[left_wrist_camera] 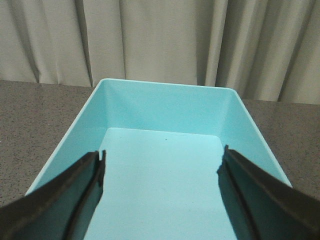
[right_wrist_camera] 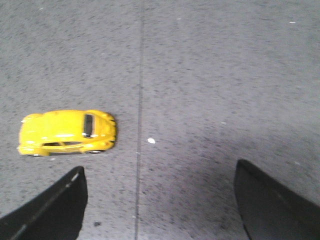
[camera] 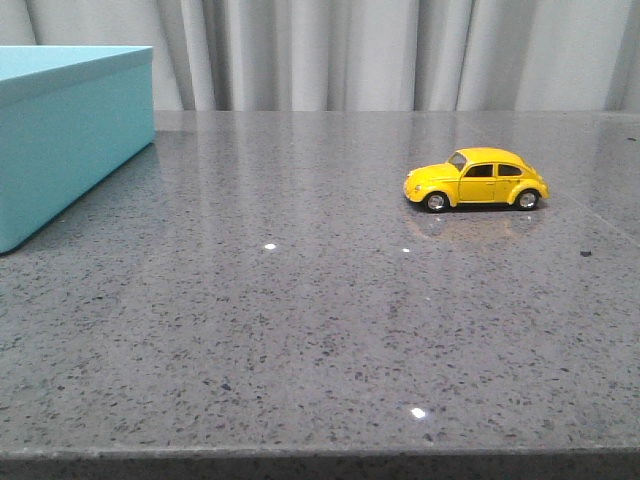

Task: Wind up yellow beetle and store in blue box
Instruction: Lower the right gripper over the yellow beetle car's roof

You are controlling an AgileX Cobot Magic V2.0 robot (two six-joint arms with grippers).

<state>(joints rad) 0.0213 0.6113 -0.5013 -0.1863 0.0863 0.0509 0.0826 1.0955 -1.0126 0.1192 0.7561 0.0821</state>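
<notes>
The yellow beetle stands on its four wheels on the grey speckled desk, out toward two o'clock in the front view, side-on with its nose toward nine o'clock. The blue box sits well apart from it at ten o'clock, at the desk's left edge; the left wrist view shows it open-topped with nothing visible inside.

Neither arm shows in the front view. The right pincer hangs above the desk with its jaws spread wide and nothing between them; the car lies off to one side of the gap, not under it. The left pincer, likewise spread and unloaded, is held back from the box, pointing nearly level toward it.

The step in hand appears to be the approach. To do it well, the right arm should first centre its gap over the car, then turn so the jaws close across the narrow flanks, not nose to tail. The body looks glossy and rounded, so a low grip near the sills would likely hold best while leaving the wheels free to roll for winding.
</notes>
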